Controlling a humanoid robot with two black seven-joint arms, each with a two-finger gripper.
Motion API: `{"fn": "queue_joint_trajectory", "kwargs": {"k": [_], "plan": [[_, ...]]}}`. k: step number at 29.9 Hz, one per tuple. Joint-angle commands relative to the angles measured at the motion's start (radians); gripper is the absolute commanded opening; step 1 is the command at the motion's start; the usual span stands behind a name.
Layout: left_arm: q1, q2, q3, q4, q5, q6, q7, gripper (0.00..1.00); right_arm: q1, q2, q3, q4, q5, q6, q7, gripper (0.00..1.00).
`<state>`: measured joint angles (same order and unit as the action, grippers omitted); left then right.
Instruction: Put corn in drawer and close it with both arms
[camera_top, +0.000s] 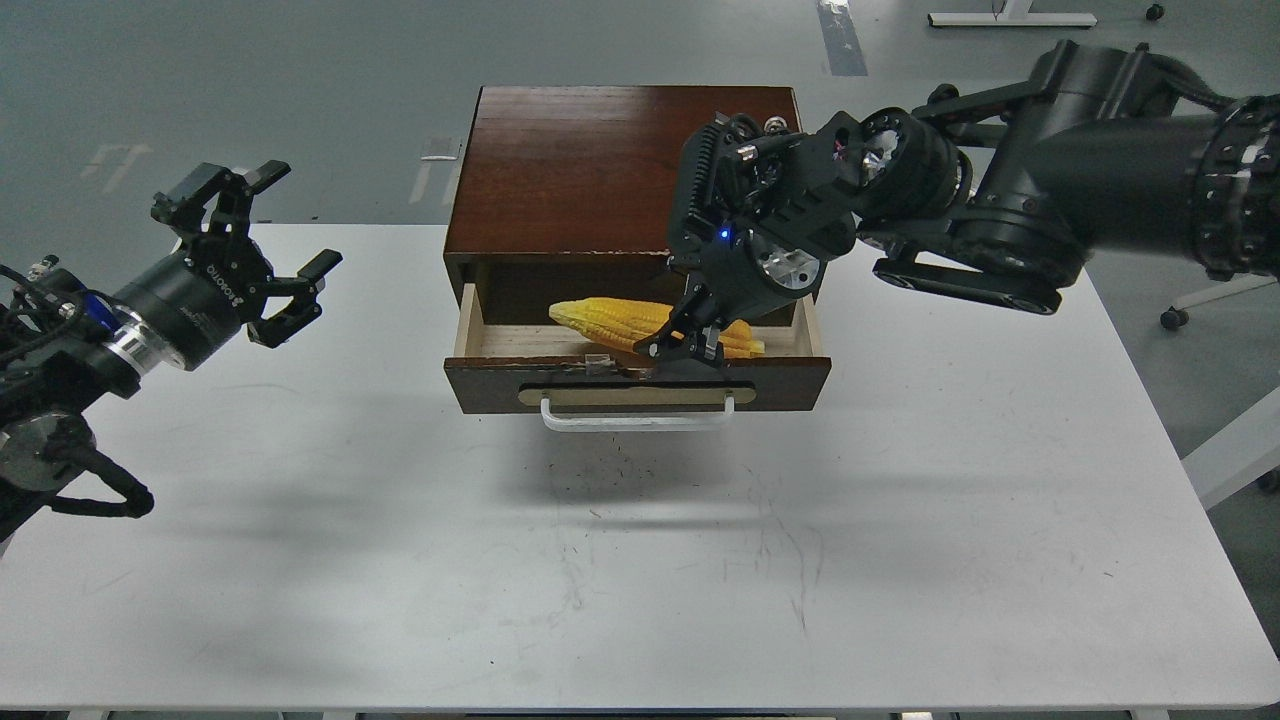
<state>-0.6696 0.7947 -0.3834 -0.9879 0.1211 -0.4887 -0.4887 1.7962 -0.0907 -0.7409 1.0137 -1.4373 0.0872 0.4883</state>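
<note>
The yellow corn (610, 318) lies lengthwise inside the open drawer (790, 372) of the dark reddish-brown cabinet (570, 170), tip pointing left. My right gripper (684, 352) reaches down into the drawer over the corn's right half, its fingers spread and resting around the cob near the drawer's front edge. My left gripper (270, 245) hovers open and empty over the table to the left of the cabinet, well apart from it. The white bar handle (638, 415) faces me.
The cabinet stands at the back middle of the white table (640, 560). My right arm (1050, 210) crosses above the cabinet's right side. A white table leg (1235, 455) stands off the right edge.
</note>
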Motion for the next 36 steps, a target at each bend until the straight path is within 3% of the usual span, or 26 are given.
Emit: {"fn": "queue_joint_trajectory", "kwargs": {"k": [1,11,14,17,22,28,31,33,36], "plan": [[0.001,0.000,0.000,0.000,0.000,0.000,0.000,1.00,0.002,0.000,0.000,0.002,0.001,0.000,0.000,0.75],[0.001,0.001,-0.002,0.000,0.000,0.000,0.000,1.00,0.051,-0.038,0.043,0.016,0.047,-0.004,0.000,0.77],[0.001,0.000,-0.002,0.000,0.000,0.000,0.000,1.00,0.075,-0.075,0.066,0.020,0.119,-0.003,0.000,0.83],[0.001,0.000,-0.002,0.000,0.000,0.000,0.000,1.00,0.095,-0.136,0.104,0.029,0.223,-0.001,0.000,0.95],[0.001,0.000,-0.002,0.000,0.000,0.000,0.000,1.00,0.069,-0.265,0.215,0.034,0.472,0.006,0.000,0.96],[0.001,0.000,-0.002,0.000,0.000,0.000,0.000,1.00,-0.147,-0.463,0.423,0.036,0.805,0.003,0.000,0.96],[0.001,-0.002,0.000,0.000,0.000,0.000,0.000,1.00,-0.358,-0.561,0.637,0.031,0.905,-0.004,0.000,0.96],[0.001,-0.005,0.000,0.000,0.002,0.000,0.000,1.00,-0.556,-0.593,0.830,0.026,0.958,-0.004,0.000,0.96],[0.001,-0.005,0.000,0.000,0.002,0.000,0.000,1.00,-0.694,-0.597,0.966,0.019,1.003,-0.003,0.000,0.96]]}}
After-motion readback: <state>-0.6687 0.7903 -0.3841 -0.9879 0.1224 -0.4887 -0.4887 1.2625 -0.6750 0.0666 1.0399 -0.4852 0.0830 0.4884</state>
